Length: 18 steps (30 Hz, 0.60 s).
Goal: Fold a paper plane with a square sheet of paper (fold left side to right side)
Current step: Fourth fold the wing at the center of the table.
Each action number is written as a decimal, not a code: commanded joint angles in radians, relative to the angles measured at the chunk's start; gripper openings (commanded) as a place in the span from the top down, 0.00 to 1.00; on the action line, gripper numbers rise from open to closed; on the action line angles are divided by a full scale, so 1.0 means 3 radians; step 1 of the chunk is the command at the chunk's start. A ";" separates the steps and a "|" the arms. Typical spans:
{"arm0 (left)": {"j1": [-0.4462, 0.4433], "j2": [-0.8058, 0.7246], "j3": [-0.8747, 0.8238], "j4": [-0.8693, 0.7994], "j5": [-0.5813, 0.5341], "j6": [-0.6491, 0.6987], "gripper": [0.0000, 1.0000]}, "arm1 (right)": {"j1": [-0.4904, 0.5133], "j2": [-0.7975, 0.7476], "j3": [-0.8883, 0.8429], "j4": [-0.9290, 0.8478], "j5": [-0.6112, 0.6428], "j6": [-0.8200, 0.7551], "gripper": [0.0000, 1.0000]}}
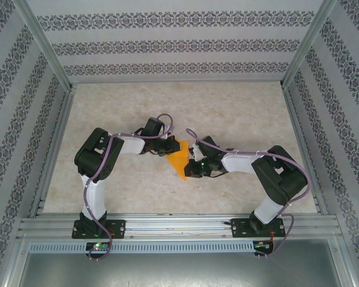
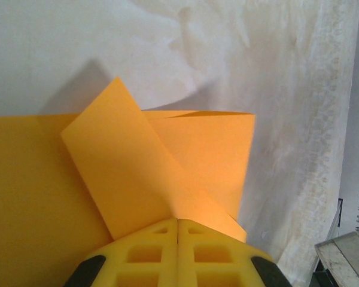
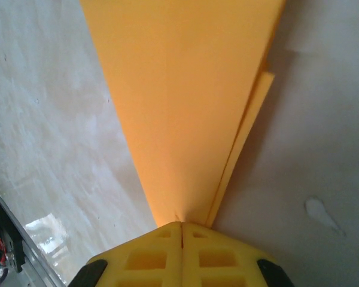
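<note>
Two robot arms are meeting over the middle of a pale, marbled tabletop (image 1: 239, 113), where a thin, bright orange paper plane (image 1: 178, 160), already creased into a layered wedge, is being held between them. The folding is looking well advanced. The left wrist view is showing the paper (image 2: 125, 179) with a slanted flap doubled across flatter layers, and the right wrist view is showing the paper (image 3: 179, 107) tapering towards a point, a second edge peeking out alongside.

The left gripper (image 1: 166, 147) is working the wide end, its yellow fingers (image 2: 143, 254) pressed together and seemingly pinching the base of that flap. The right gripper (image 1: 190, 169) is tending the narrow end, its yellow fingers (image 3: 149, 257) likewise squeezed tight on what appears to be the tip.

The next move is probably calling for one claw to be anchoring the point while the other is carrying its side across and pressing the crease flat, without skewing or tearing the layers.
</note>
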 commanded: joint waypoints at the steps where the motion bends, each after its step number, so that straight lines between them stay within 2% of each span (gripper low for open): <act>1: 0.0077 0.0202 -0.0092 -0.0412 -0.0323 0.0037 1.00 | 0.0048 -0.0143 0.0018 -0.0304 -0.0071 0.0040 1.00; 9: 0.0079 0.0158 -0.0084 -0.0315 -0.0216 0.0014 1.00 | -0.0022 -0.0253 0.0133 -0.0267 -0.0137 0.0028 1.00; 13: 0.0070 0.0037 -0.0015 -0.0265 -0.0102 0.0002 0.91 | -0.0125 -0.0266 0.0050 -0.0153 -0.0193 0.0022 1.00; 18: 0.0066 -0.0174 0.0134 -0.0353 -0.0015 0.0045 0.87 | -0.0170 -0.0282 0.0032 0.0070 -0.0366 -0.0002 1.00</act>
